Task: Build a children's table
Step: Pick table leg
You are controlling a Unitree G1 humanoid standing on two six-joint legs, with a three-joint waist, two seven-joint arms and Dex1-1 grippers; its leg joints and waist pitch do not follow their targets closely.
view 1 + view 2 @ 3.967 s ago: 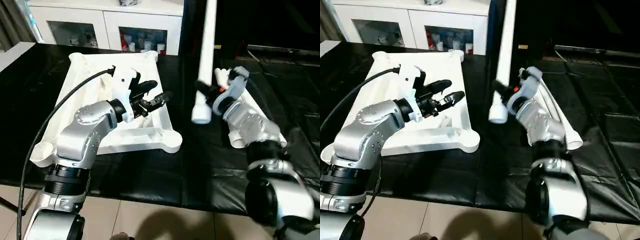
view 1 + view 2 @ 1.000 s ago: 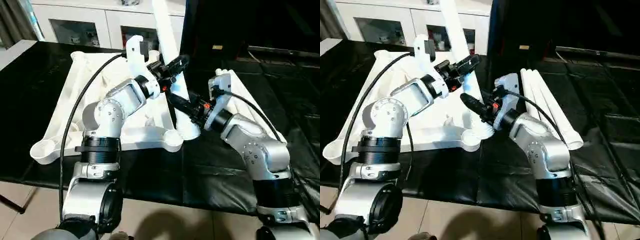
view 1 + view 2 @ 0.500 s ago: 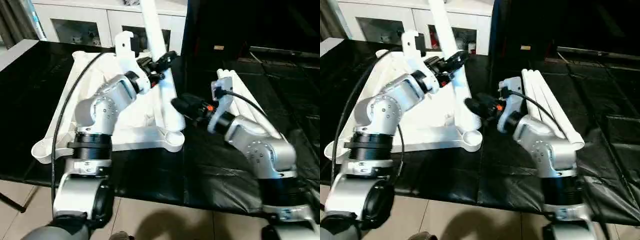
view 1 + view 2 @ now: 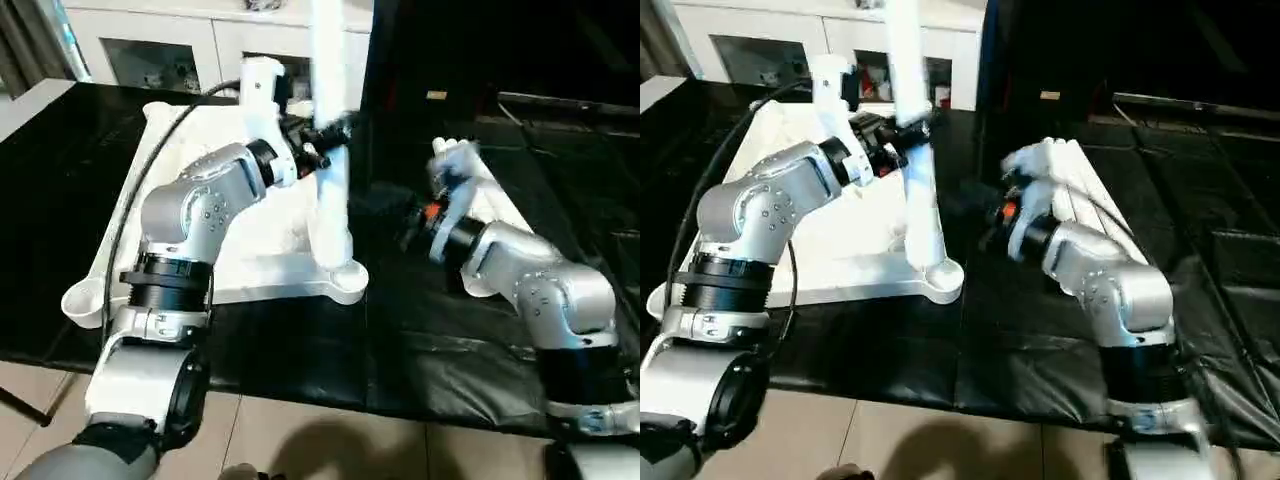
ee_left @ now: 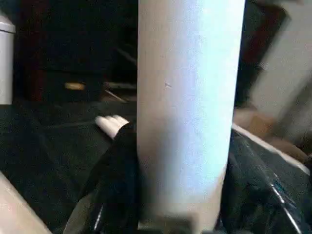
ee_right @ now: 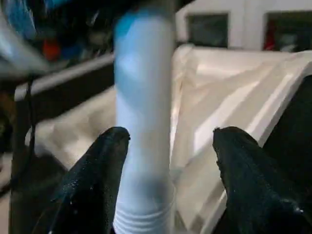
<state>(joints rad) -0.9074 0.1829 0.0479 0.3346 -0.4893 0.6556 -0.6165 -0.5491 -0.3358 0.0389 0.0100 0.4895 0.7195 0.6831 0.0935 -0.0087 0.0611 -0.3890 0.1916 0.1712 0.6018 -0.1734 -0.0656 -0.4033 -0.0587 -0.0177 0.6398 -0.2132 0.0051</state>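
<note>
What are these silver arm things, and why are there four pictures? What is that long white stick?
They are a robot's two arms, building a children's table. Two pictures come from cameras in its head, looking down. The other two come from cameras on its wrists, looking along black fingers. The white table top lies upside down on a black-covered surface. The left gripper holds a long white leg nearly upright, its bottom end at a round corner socket. The right gripper is open, holding nothing. More spare legs lie beside it. Behind stands a white cabinet.
</note>
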